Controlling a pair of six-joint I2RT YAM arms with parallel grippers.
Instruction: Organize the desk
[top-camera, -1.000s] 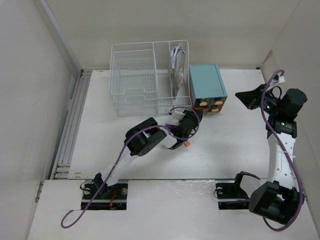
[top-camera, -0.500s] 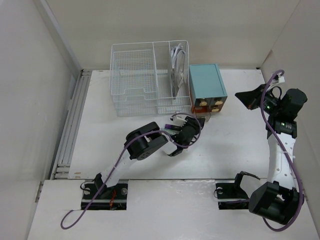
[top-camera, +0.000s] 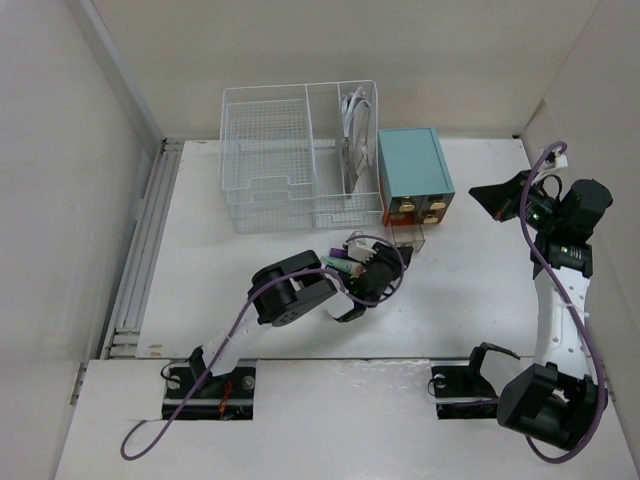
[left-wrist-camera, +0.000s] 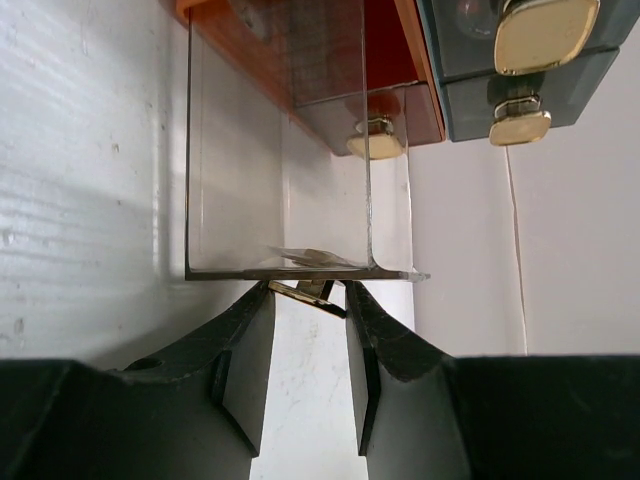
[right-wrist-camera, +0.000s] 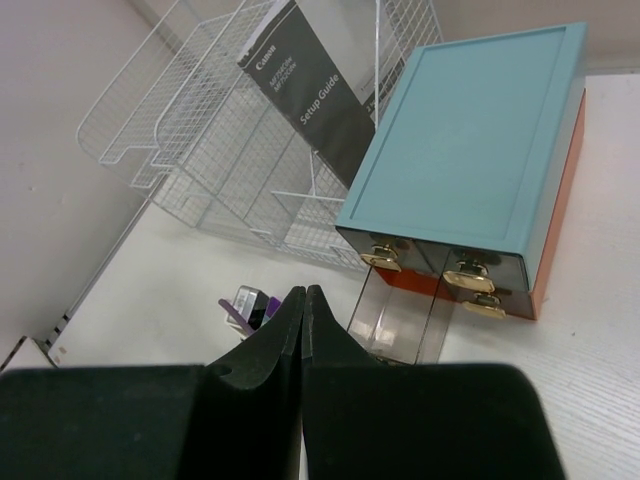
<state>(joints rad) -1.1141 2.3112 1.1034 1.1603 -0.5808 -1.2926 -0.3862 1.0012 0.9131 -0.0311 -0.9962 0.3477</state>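
The white desk (top-camera: 480, 290) carries a teal box of small drawers (top-camera: 413, 175), which also shows in the right wrist view (right-wrist-camera: 470, 140). Its lower left clear drawer (left-wrist-camera: 280, 180) is pulled out toward me (top-camera: 408, 237). My left gripper (left-wrist-camera: 308, 300) is shut on that drawer's gold handle (left-wrist-camera: 308, 291), its fingertips against the drawer front. In the top view the left gripper (top-camera: 385, 250) sits just in front of the box. A small pale item (left-wrist-camera: 310, 258) lies inside the drawer. My right gripper (right-wrist-camera: 303, 295) is shut and empty, raised at the desk's right side (top-camera: 500, 195).
A white wire basket organizer (top-camera: 290, 160) stands at the back, left of the teal box, with a setup guide booklet (right-wrist-camera: 310, 90) upright in its right compartment. Other drawers with gold handles (left-wrist-camera: 540, 35) are closed. A metal rail (top-camera: 150, 250) runs along the desk's left edge.
My left gripper has moved to the teal box's lower left drawer, closed on its handle and drawn the clear drawer out toward me. The right arm has not moved.
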